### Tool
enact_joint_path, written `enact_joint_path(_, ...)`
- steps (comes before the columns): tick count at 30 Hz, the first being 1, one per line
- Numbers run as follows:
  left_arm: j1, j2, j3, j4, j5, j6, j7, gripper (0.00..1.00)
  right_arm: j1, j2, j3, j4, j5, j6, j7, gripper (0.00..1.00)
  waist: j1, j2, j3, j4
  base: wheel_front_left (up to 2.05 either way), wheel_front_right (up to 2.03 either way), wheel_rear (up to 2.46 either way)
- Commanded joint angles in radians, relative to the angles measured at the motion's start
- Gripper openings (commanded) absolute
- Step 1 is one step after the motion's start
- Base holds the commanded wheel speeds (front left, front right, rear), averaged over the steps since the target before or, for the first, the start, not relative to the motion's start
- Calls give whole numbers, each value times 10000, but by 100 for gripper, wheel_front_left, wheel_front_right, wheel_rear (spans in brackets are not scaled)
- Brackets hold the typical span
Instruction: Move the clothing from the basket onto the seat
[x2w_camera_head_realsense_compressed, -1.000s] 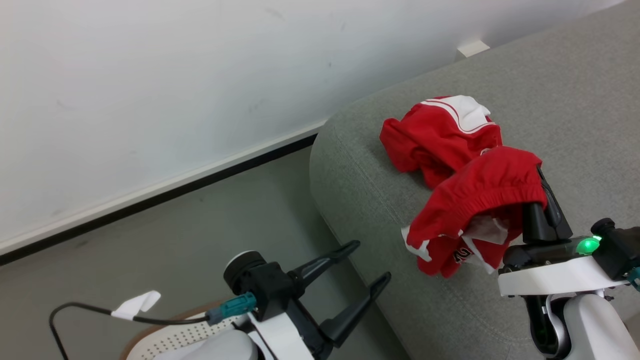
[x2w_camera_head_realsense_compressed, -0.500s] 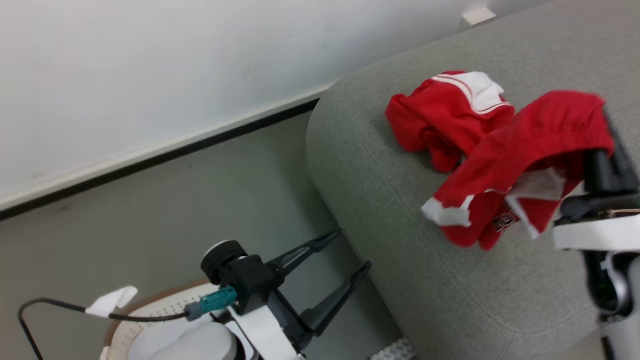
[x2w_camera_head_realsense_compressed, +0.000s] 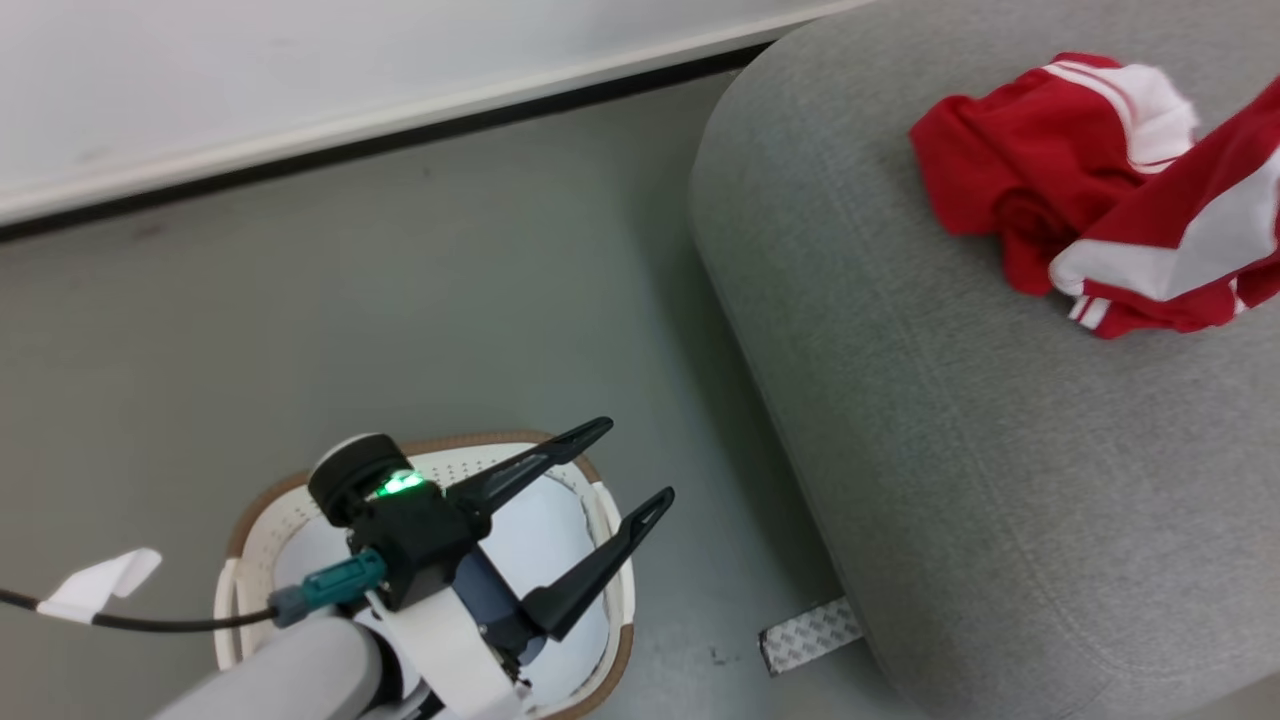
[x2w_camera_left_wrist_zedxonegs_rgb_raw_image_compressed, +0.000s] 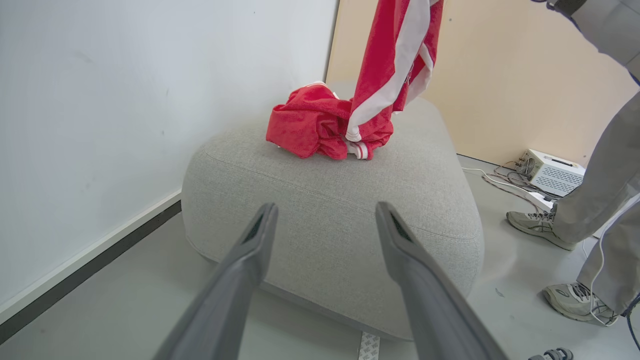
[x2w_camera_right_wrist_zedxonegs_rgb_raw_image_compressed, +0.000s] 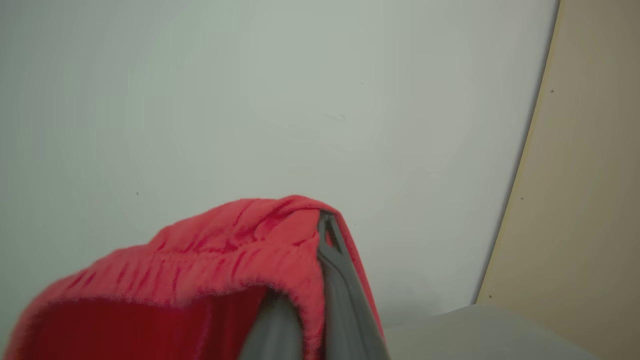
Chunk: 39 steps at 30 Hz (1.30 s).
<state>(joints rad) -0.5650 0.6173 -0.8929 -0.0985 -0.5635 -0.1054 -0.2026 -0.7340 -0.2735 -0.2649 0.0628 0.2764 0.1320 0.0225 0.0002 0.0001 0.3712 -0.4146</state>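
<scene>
Fingers of the left gripper (x2w_camera_head_realsense_compressed: 635, 460) are spread wide with nothing between them, poised over the basket (x2w_camera_head_realsense_compressed: 262, 518). The basket is set on the floor (x2w_camera_head_realsense_compressed: 400, 300) close to the seat (x2w_camera_head_realsense_compressed: 950, 450) but not touching it. A pale blue-white pad (x2w_camera_head_realsense_compressed: 545, 535) is seen inside the basket under the fingers. A dark cable (x2w_camera_head_realsense_compressed: 150, 623) with a white tag is trailed from that wrist toward the lower left. A strip of patterned tape (x2w_camera_head_realsense_compressed: 810, 635) is stuck to the floor at the foot of the seat's near edge.

The clothing is found as 2 red pieces, both at the seat. The 1st, the heaped garment (x2w_camera_head_realsense_compressed: 1010, 170), is bunched on the seat's top toward the edge that runs along the wall, with its white bands turned up. The 2nd, the hanging garment (x2w_camera_left_wrist_zedxonegs_rgb_raw_image_compressed: 395, 60), is held up from above, and in the left wrist view its striped cuff end is draped down against the heap. The right gripper (x2w_camera_right_wrist_zedxonegs_rgb_raw_image_compressed: 325, 220) is closed, finger against finger, with the gathered red waistband caught over the tips.

Past the seat's right-hand edge in the left wrist view, a person's grey-trousered legs (x2w_camera_left_wrist_zedxonegs_rgb_raw_image_compressed: 600, 200) and pale shoes (x2w_camera_left_wrist_zedxonegs_rgb_raw_image_compressed: 535, 227) are seen. A white box (x2w_camera_left_wrist_zedxonegs_rgb_raw_image_compressed: 552, 172) and loose cables are seen behind them. The white wall (x2w_camera_left_wrist_zedxonegs_rgb_raw_image_compressed: 125, 100) and a beige panel (x2w_camera_left_wrist_zedxonegs_rgb_raw_image_compressed: 500, 75) are seen farthest back.
</scene>
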Motion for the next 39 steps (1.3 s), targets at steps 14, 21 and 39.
enact_joint_path(14,-537,1077,373,-758,-101,-124,-20,100,111,70,-2232,3223,-2214,-25,1495,0,-2,-1,2115,1407,0,0,0)
enact_joint_path(21,-513,1239,410,-738,-104,-147,-142,100,187,590,-2707,4167,-2832,-26,1715,23,-2,-1,2199,1437,0,0,0)
enact_joint_path(39,178,275,336,456,-574,213,-466,100,1245,-491,-365,4624,-962,-27,3942,100,-2,-1,-304,1140,0,0,0)
